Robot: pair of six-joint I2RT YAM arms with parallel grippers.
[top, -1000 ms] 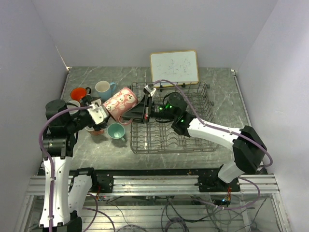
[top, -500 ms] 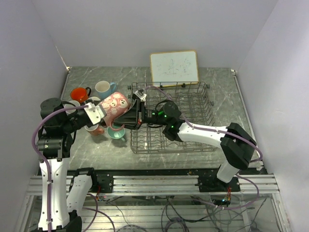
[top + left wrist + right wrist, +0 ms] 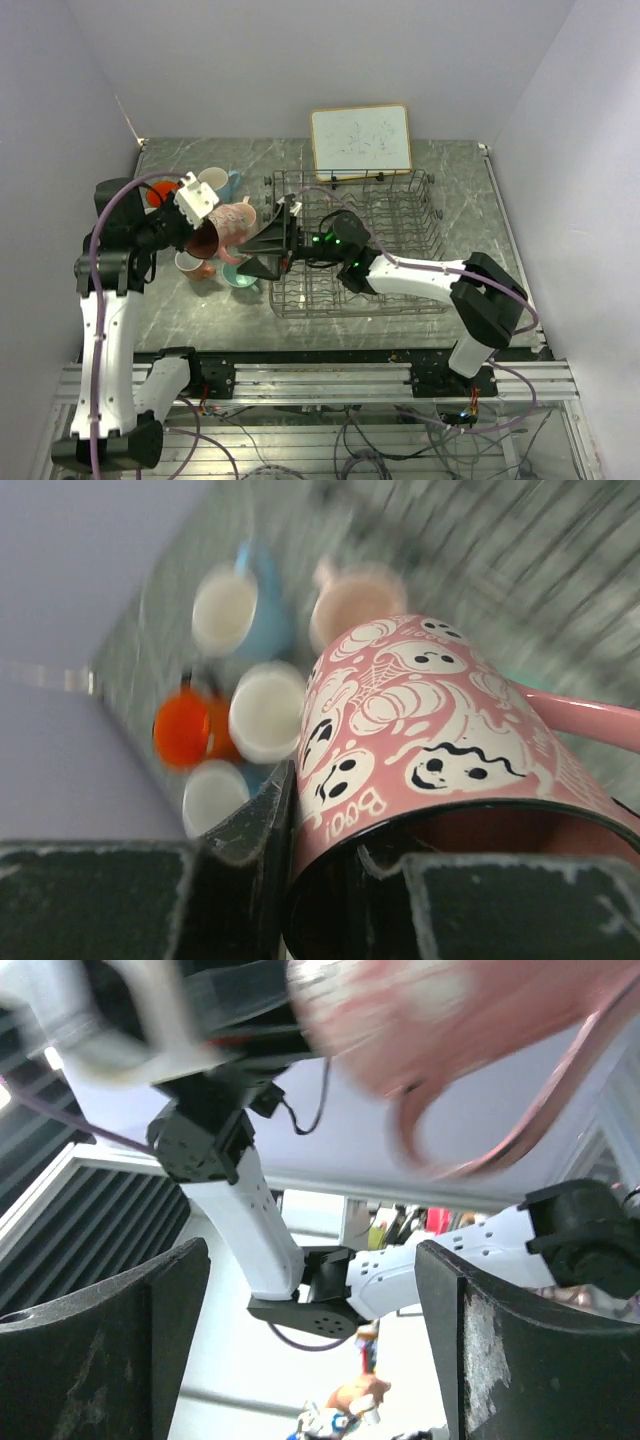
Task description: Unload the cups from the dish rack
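Pink glossy ceramic mug w/ white ghost-and-web print (image 3: pixel 232 220) is off the table, up in the air and tipped on its side, just left of the grey metal wire dish rack (image 3: pixel 390 262) and over the cups standing on the table. Left claw (image 3: pixel 203 235) is clenched on its black rim. In the left wrist view one finger (image 3: pixel 245 830) presses the outer wall and the other sits across the mouth, w/ the pink handle sticking out to the right. Right claw (image 3: pixel 262 252) is released, jaws spread wide w/ nothing between them. It sits close to the mug, at the rack's left edge. Its wrist view shows the mug, blurred, w/ its handle loop up above both fingers (image 3: pixel 100 1345), apart from them. Below and around the mug, on the left part of the table: an orange-red mug (image 3: pixel 160 192) and a light blue mug (image 3: pixel 213 182) toward the far edge. A peach mug (image 3: pixel 203 268), a teal mug (image 3: pixel 240 274) and one white-inside mug (image 3: pixel 186 260) stand nearer the front, all upright and bunched close. Left wrist view is too blurred to sort out more than that. The rack sits mid-table, its long side parallel to the front edge, w/ the right arm reaching across it. A wood-framed whiteboard (image 3: pixel 360 140) stands at the grey marble-pattern table (image 3: pixel 460 180)'s far edge, just behind the rack.
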